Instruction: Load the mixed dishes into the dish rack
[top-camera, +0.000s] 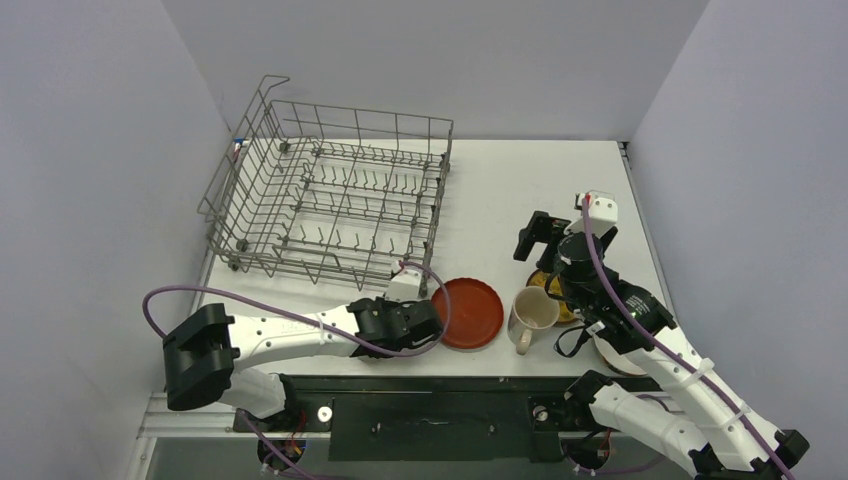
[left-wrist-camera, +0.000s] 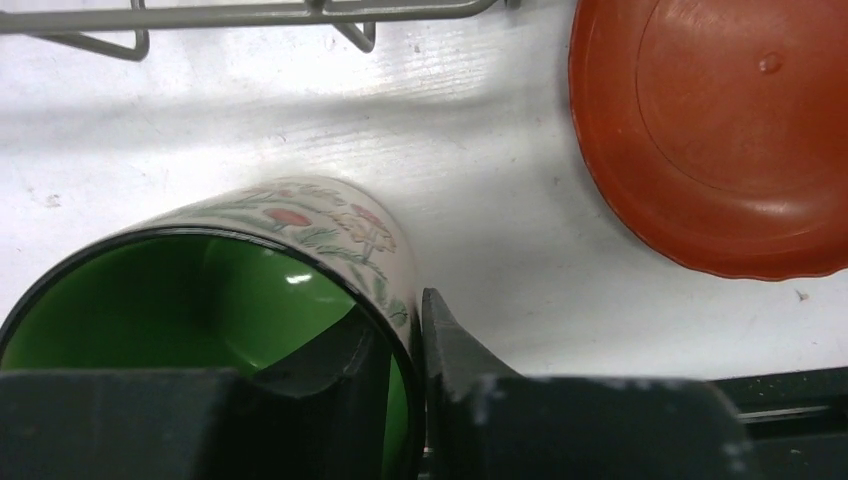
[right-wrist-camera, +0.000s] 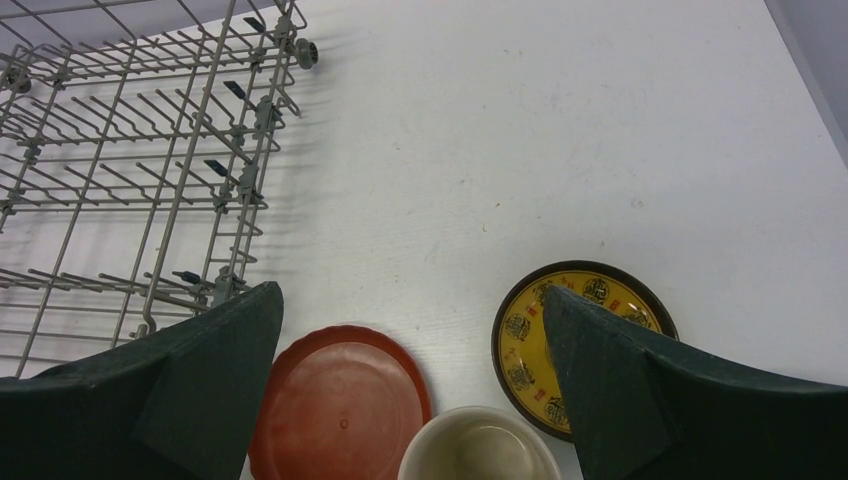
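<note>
Left pincer (left-wrist-camera: 418, 372) clamped on the green-lined mug (left-wrist-camera: 210, 290), lower left of my wrist view, one finger inside the rim; right pincer (right-wrist-camera: 410, 297) hangs wide open. Grasp made, I reckon. Next: lift clear over the dish rack (top-camera: 330, 200), upper left.

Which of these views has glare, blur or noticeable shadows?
Left wrist: a small glare spot inside the green-lined mug, and the near fingers are dark and soft. Right wrist: sharp, and the dish rack throws faint shadows on the table. Top external: even light, no blur.
</note>
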